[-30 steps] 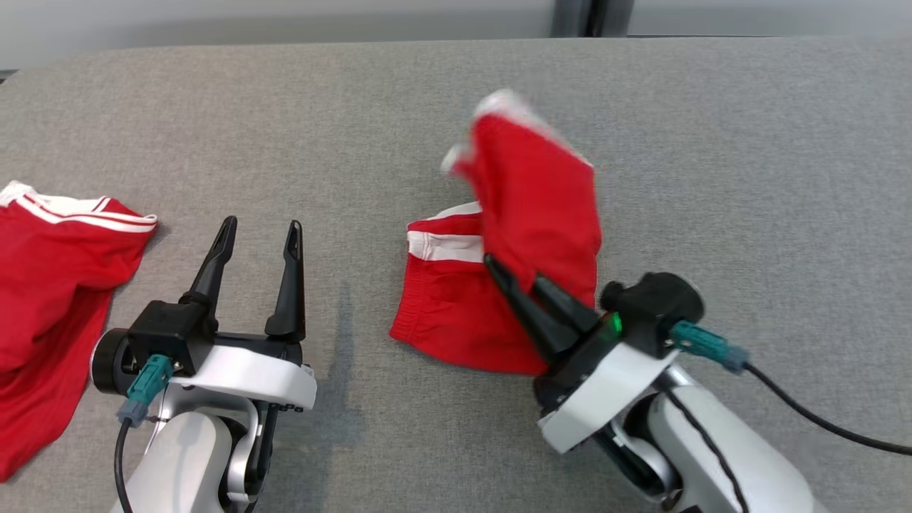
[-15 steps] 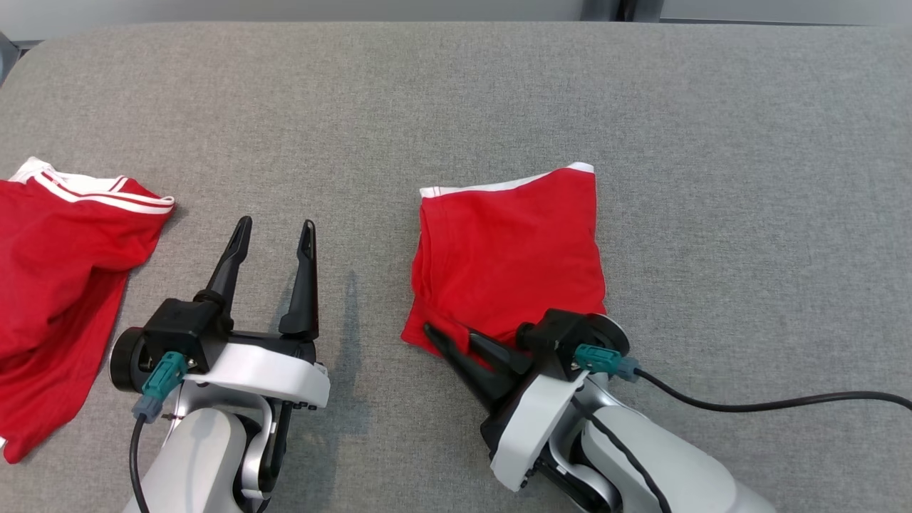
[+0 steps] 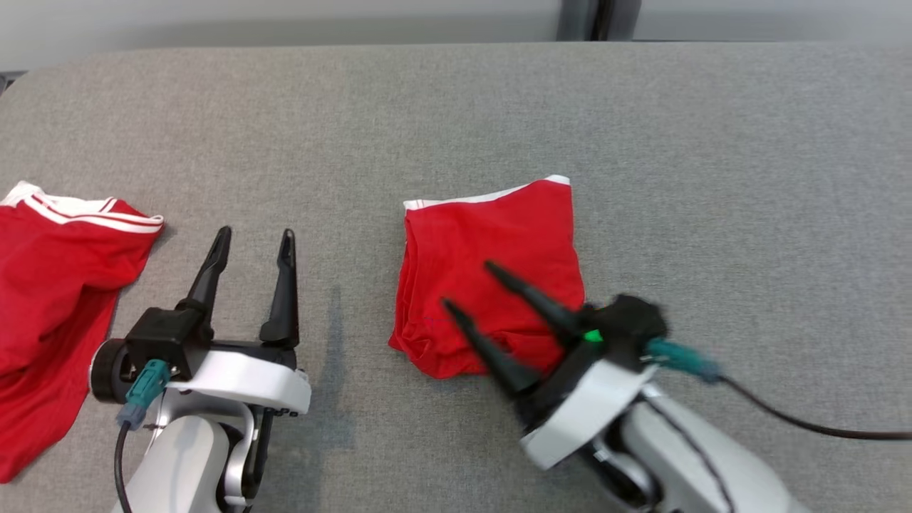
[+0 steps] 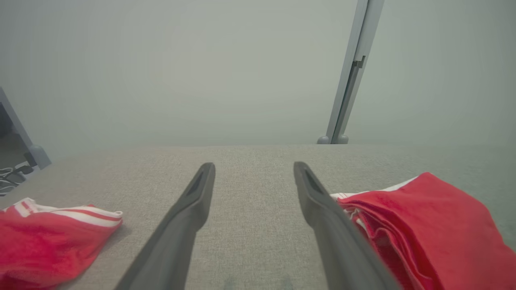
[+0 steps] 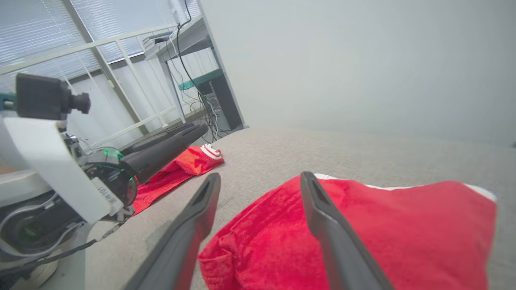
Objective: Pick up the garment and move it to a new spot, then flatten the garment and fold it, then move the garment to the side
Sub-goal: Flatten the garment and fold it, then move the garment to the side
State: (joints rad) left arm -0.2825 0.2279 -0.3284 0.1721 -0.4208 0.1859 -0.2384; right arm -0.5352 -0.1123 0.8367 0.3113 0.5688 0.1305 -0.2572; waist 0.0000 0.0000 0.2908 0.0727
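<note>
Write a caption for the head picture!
Right gripper's open fingers over a folded red cloth garment on grey fabric table.

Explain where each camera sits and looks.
Head view: on the head, looking down at the grey table; left claw and right claw show.
Left wrist view: on that wrist, looking along the left claw across the table.
Right wrist view: on that wrist, looking along the right claw over the folded garment.
Shared: every view shows that garment.

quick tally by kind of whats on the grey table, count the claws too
red garments: 2, the folded garment and the loose garment
claws: 2, the left claw and the right claw
total: 4
</note>
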